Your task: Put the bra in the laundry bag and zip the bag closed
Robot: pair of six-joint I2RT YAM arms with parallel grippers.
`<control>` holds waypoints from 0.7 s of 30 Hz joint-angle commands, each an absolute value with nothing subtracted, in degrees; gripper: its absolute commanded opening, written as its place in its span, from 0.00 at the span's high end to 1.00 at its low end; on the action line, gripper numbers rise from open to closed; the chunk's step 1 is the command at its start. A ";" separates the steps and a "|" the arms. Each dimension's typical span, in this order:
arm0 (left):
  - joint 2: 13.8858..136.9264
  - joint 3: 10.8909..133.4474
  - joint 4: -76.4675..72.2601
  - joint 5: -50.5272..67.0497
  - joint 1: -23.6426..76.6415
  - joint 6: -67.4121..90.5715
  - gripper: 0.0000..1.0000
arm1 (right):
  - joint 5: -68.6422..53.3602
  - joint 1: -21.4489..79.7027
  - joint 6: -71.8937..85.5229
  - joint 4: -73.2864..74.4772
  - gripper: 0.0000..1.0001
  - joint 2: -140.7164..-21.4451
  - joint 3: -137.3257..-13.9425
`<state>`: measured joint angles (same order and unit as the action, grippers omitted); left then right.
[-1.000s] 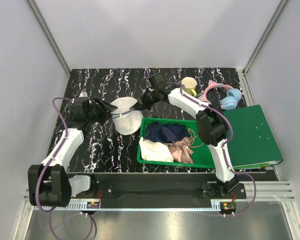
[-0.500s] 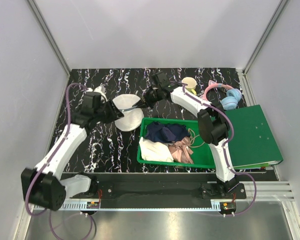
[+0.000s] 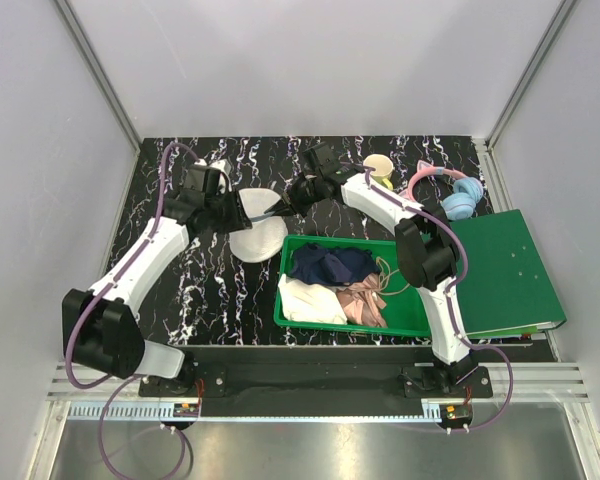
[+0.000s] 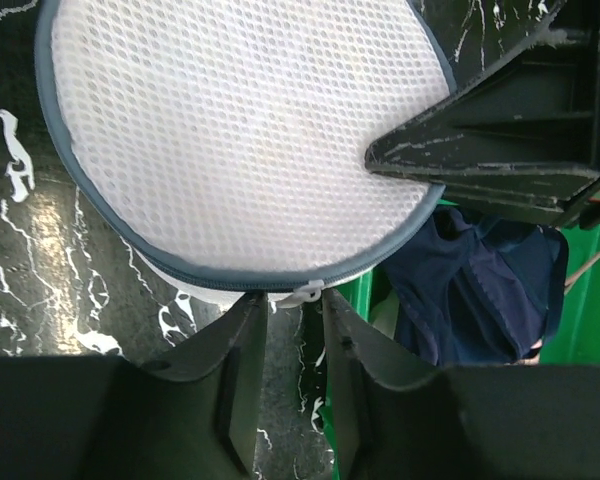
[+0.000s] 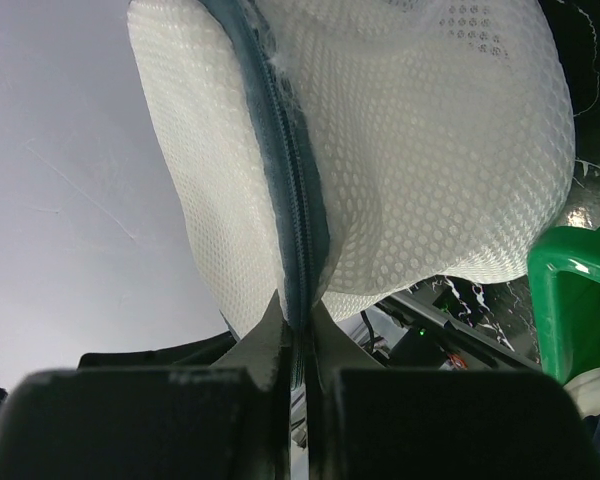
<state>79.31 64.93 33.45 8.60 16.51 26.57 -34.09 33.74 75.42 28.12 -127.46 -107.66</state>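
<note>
Left of the green tray [image 3: 400,330] I hold the laundry bag [image 3: 252,225]: right gripper [image 5: 298,315] clamped on its rim, left gripper [image 4: 298,310] narrow around the zipper pull [image 4: 302,293], whether pinching I cannot tell. Bra unseen, likely inside; zip seems nearly closed.

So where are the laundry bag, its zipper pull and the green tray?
laundry bag [image 4: 250,130], left wrist view, middle of the mesh dome.
zipper pull [image 4: 300,293], left wrist view, the pale tab at the bag's rim.
green tray [image 3: 408,312], top view, bare floor at its right end.
</note>
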 commanded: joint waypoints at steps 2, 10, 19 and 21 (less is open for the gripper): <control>81.38 69.26 34.19 5.80 16.70 23.47 0.72 | -36.12 33.75 74.62 26.63 1.00 -126.21 -108.72; 85.07 72.94 40.23 -3.50 16.44 22.06 1.00 | -37.09 33.58 72.69 26.63 1.00 -126.04 -108.28; 81.66 67.87 39.66 4.11 10.37 21.54 1.00 | -41.40 31.64 66.09 27.77 1.00 -130.61 -114.70; 78.07 64.97 36.49 13.21 10.46 20.66 0.98 | -41.04 31.73 66.44 27.77 1.00 -130.52 -114.61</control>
